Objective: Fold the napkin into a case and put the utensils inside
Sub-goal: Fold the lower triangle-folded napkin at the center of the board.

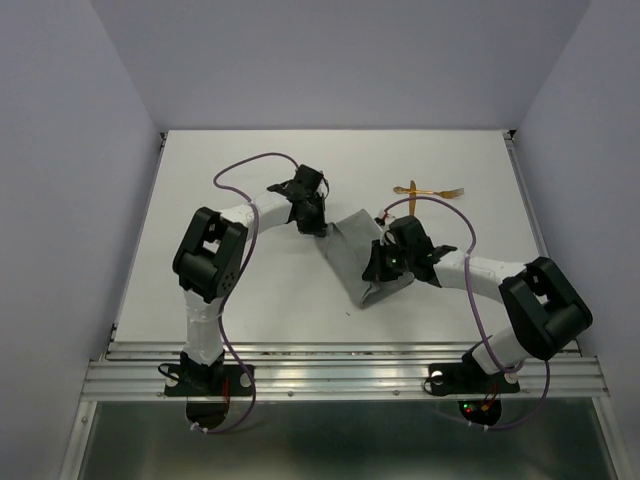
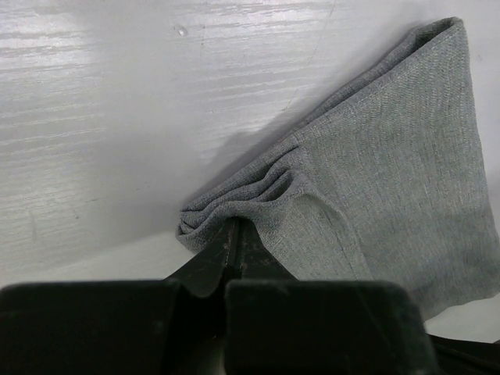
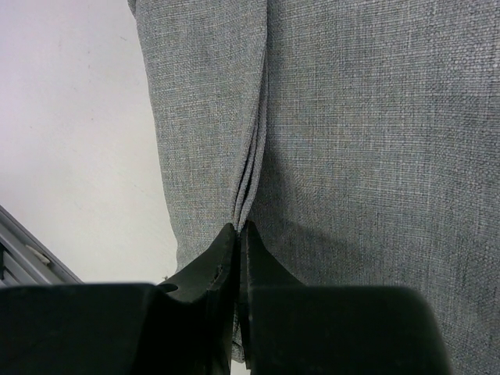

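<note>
On the white table (image 1: 285, 290), seen from above, the grey napkin (image 1: 352, 262) lies as a folded oblong strip slanting between the two arms. The left gripper (image 1: 318, 228) is at its far corner and the right gripper (image 1: 376, 270) is at its near right part. The utensils (image 1: 430, 191), two thin golden pieces close together, lie beyond the napkin toward the far right, apart from it and outside it.

In the left wrist view, the left gripper (image 2: 234, 234) has its jaws pressed together, pinching a bunched corner of the napkin (image 2: 383, 172). The cloth wrinkles at the pinch and spreads out flat to the right over the table.

In the right wrist view, the right gripper (image 3: 239, 234) is likewise clamped on a raised pleat of the napkin (image 3: 367, 156), whose layered edges run up from the fingertips. Bare table shows at the left, and a metal rail (image 3: 27, 254) sits in the lower left corner.
</note>
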